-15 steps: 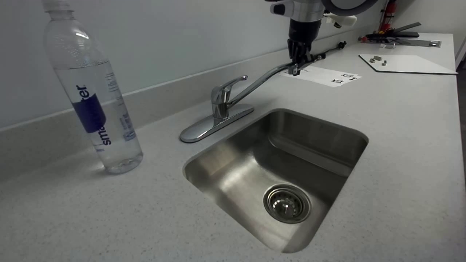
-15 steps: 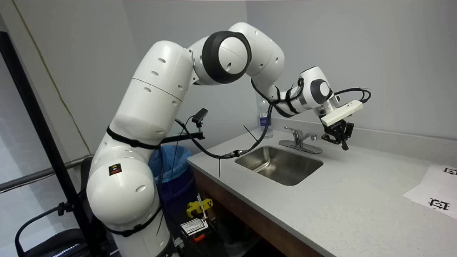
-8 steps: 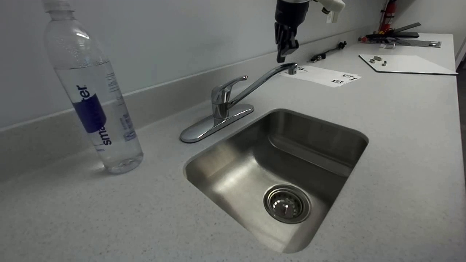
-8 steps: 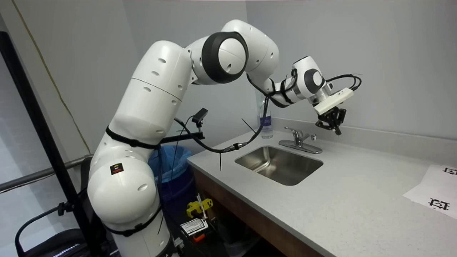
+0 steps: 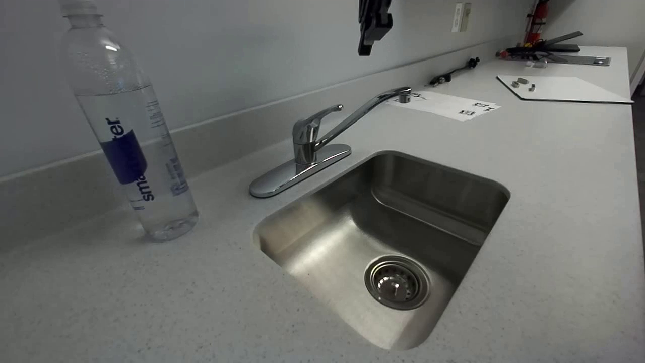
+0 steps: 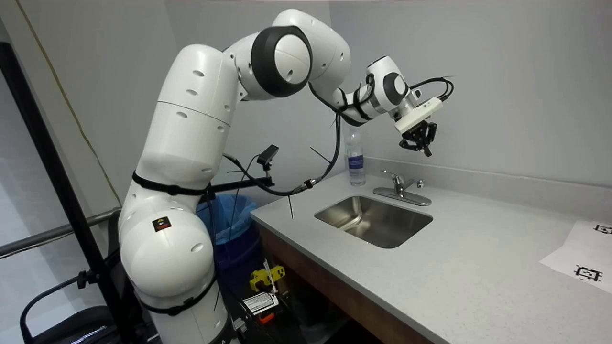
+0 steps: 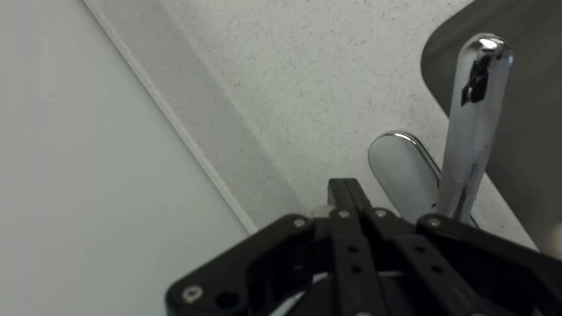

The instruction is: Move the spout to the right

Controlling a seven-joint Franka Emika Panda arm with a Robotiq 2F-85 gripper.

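Black jointed claw [image 7: 345, 186] pinched narrow, empty, clear above the slim curved chrome spout [image 5: 361, 113] | spout seemingly over speckled pale-grey worktop [image 5: 216, 292], beside the brushed-steel sink [image 5: 327, 244] | danger: swing too low, knock the flat chrome lever handle [image 5: 322, 114] up, worktop could get soaked!

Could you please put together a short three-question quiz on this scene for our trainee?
1. True or false: the gripper hangs clear of the faucet spout.
2. What is set into the floor of the sink? A) a rubber mat; B) a round drain strainer; C) a dish rack.
3. Fill in: in the wrist view, the gripper's fingers are ____ (open or shut).

Key: 1 true; 2 B; 3 shut.
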